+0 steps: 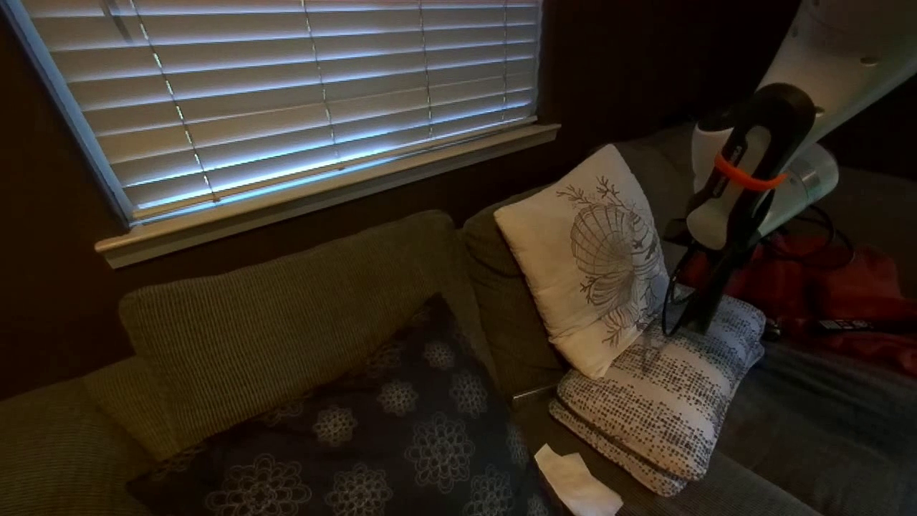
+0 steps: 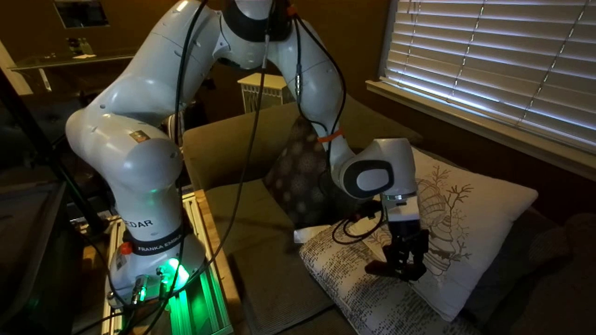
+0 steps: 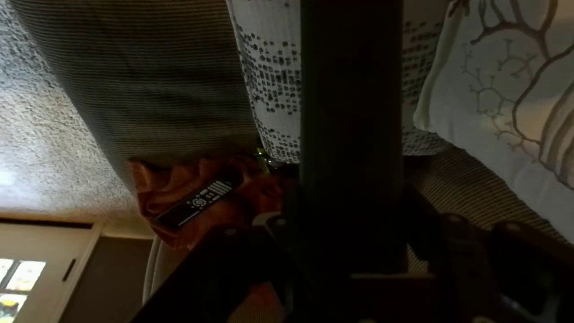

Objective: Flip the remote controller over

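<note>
In an exterior view: window [image 1: 251, 107] above and behind sofa [image 1: 301, 315]. Cushion 1 [image 1: 666, 394] flat on sofa. Cushion 2 [image 1: 591, 261] leaning behind cushion 1, lower corner over it. Cushion 3 [image 1: 401, 430] left of cushions 1 and 2. Paper [image 1: 577, 484] between cushions 1 and 3. Cloth [image 1: 874, 279] on sofa, right of cushion 1.

Wrist view: remote controller [image 3: 197, 202] on cloth.

In an exterior view: robot base [image 2: 144, 270] left of sofa; gripper [image 2: 396, 271] over cushion 1, in front of cushion 2.
</note>
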Robot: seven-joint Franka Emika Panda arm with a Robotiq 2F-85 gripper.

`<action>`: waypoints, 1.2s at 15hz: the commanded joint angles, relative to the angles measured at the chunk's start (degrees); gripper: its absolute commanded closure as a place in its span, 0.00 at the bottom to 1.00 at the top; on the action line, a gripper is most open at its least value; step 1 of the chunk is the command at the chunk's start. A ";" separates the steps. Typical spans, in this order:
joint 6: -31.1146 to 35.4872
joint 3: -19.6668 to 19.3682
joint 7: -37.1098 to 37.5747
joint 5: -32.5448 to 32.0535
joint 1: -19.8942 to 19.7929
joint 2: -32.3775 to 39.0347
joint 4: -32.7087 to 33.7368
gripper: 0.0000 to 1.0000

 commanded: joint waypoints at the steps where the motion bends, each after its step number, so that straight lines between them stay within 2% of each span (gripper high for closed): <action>1: -3.19 -3.80 6.89 -4.43 4.09 7.35 4.01 0.69; 4: -2.78 -6.55 10.53 -6.58 7.26 11.81 5.32 0.69; 9: -2.42 -10.56 16.89 -6.64 12.14 20.67 8.44 0.69; 13: -4.28 -12.10 20.27 -6.69 14.30 26.69 11.71 0.69; 18: -6.87 -11.64 22.87 -6.98 14.88 30.88 16.15 0.69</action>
